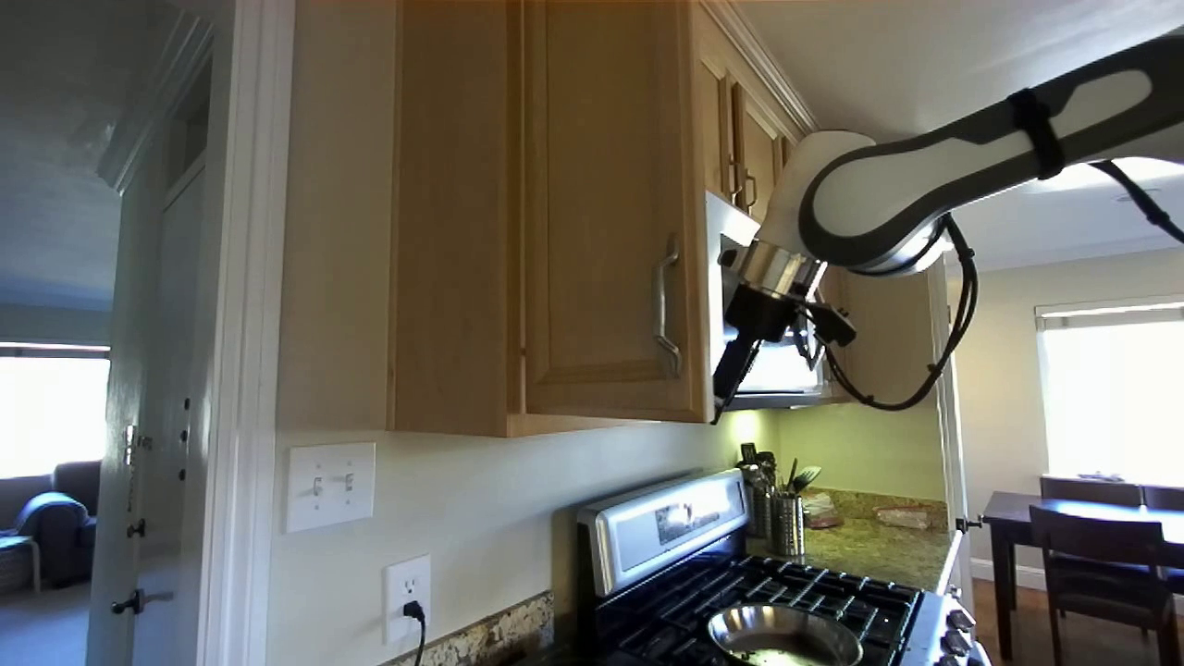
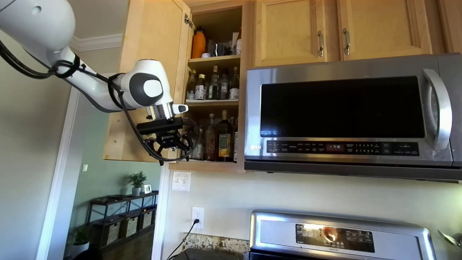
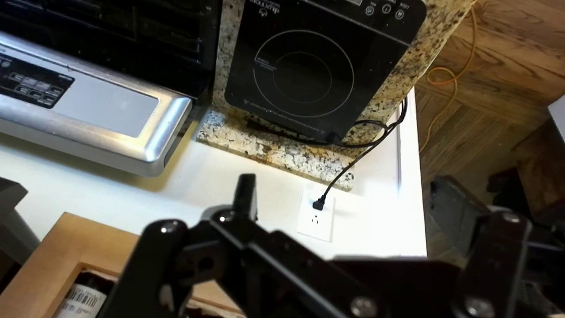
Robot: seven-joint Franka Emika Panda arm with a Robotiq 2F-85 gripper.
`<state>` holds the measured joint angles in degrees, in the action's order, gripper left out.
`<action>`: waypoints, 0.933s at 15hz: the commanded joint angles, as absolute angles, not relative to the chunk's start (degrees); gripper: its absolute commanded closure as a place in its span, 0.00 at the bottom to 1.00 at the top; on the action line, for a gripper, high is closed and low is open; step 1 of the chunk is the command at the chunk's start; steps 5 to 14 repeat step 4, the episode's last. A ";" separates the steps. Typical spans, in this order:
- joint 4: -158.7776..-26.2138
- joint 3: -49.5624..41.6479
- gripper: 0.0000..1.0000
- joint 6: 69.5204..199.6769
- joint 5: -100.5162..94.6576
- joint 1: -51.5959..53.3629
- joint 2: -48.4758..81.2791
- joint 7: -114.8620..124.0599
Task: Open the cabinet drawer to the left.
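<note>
The tall honey-wood cabinet door (image 1: 610, 203) stands swung open. Its silver bar handle (image 1: 666, 305) faces outward in an exterior view. Its inner face (image 2: 155, 32) shows in an exterior view, where the handle is hidden. My gripper (image 1: 726, 393) points downward close to the door's free lower edge; I cannot tell whether it touches. In an exterior view the gripper (image 2: 174, 160) is in front of the door's inner side and the lower shelf opening. Its fingers are spread with nothing between them. The handle does not show in the wrist view.
Open shelves hold several bottles (image 2: 223, 137) and an orange bottle (image 2: 198, 43). The microwave (image 2: 343, 108) hangs beside the cabinet. Below are the stove (image 1: 666, 532) with a pan (image 1: 782, 634), and an induction plate (image 3: 304, 70) with a cord. Shorter doors (image 2: 288, 34) are above the microwave.
</note>
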<state>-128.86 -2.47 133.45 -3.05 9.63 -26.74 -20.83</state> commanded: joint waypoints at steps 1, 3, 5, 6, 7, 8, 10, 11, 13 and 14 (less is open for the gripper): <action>-128.37 -1.81 0.00 132.65 -2.65 8.89 -26.18 -20.85; -127.73 -1.67 0.00 131.84 -2.63 8.78 -25.48 -20.49; -127.53 -1.64 0.00 131.73 -2.63 8.76 -25.30 -20.42; -127.53 -1.64 0.00 131.73 -2.63 8.76 -25.30 -20.42; -127.53 -1.64 0.00 131.73 -2.63 8.76 -25.30 -20.42; -127.53 -1.64 0.00 131.73 -2.63 8.76 -25.30 -20.42; -127.53 -1.64 0.00 131.73 -2.63 8.76 -25.30 -20.42; -127.53 -1.64 0.00 131.73 -2.63 8.76 -25.30 -20.42; -127.53 -1.64 0.00 131.73 -2.63 8.76 -25.30 -20.42; -127.53 -1.64 0.00 131.73 -2.63 8.76 -25.30 -20.42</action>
